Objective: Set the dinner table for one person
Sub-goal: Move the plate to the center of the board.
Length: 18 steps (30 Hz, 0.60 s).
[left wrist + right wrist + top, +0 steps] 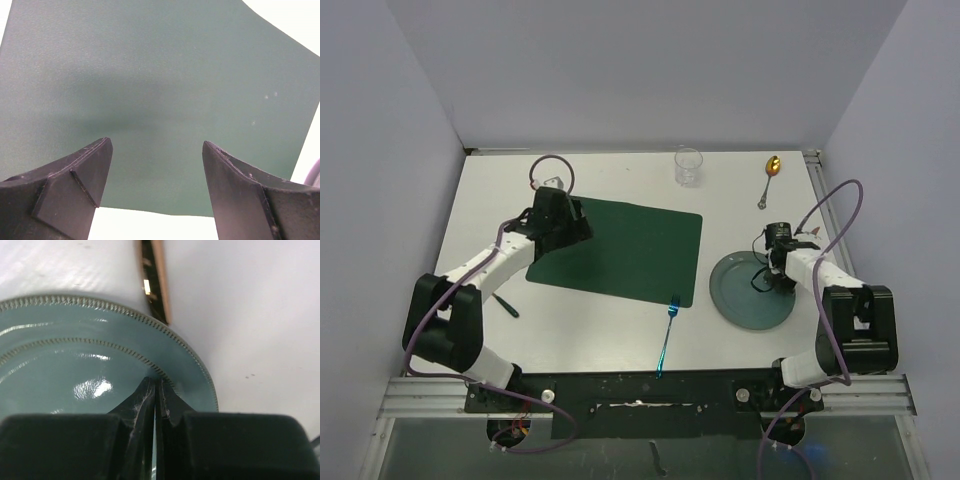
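Note:
The dinner table [590, 335] is a white top bearing a dark green placemat [630, 245] in its middle. My left gripper [580, 222] hangs open over the mat's left edge. In the left wrist view the gripper [157, 142] has wide-apart fingers with only the placemat [160, 75] between them. A teal plate [735, 300] lies right of the mat. My right gripper [778, 277] is shut, and in the right wrist view its tips [156, 382] rest just inside the rim of the plate [75, 355].
A blue fork [667, 335] lies near the front edge, partly on the mat's corner. A clear glass [688, 166] and a gold spoon [772, 168] sit at the back. A dark utensil [506, 304] lies by the left arm. The spoon's handle [156, 285] shows beyond the plate.

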### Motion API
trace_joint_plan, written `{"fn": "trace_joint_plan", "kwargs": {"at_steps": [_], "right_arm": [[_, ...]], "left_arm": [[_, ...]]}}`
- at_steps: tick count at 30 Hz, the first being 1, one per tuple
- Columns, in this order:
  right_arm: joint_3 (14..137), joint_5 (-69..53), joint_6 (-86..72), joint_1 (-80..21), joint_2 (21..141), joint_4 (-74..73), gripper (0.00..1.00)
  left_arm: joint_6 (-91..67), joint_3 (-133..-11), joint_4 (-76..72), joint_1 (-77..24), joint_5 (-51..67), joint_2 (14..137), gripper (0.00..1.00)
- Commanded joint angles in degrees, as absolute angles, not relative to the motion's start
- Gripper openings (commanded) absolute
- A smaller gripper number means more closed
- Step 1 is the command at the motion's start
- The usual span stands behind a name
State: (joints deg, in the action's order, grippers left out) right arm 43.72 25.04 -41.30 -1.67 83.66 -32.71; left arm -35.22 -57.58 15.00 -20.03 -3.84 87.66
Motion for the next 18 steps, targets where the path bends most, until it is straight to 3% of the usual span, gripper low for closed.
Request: {"fn": "trace_joint_plan", "kwargs": {"at_steps": [1, 8, 18], "right_arm": [[44.91, 31.24, -42.60, 0.14, 81.11, -38.74, 0.00], [46.96, 16.50, -39.44, 0.01, 69.35, -33.77, 0.00], [48.08, -10.47, -37.55, -1.55, 59.93, -25.32, 0.14]], "left_arm": [[-35.95, -56.77, 11.82, -18.92, -3.10, 85.14, 0.72], [-36.65, -55.32, 11.42, -18.49, -3.49, 85.42, 0.72], [-38.75, -54.06, 9.11, -13.90, -9.06, 87.78, 0.72]]}}
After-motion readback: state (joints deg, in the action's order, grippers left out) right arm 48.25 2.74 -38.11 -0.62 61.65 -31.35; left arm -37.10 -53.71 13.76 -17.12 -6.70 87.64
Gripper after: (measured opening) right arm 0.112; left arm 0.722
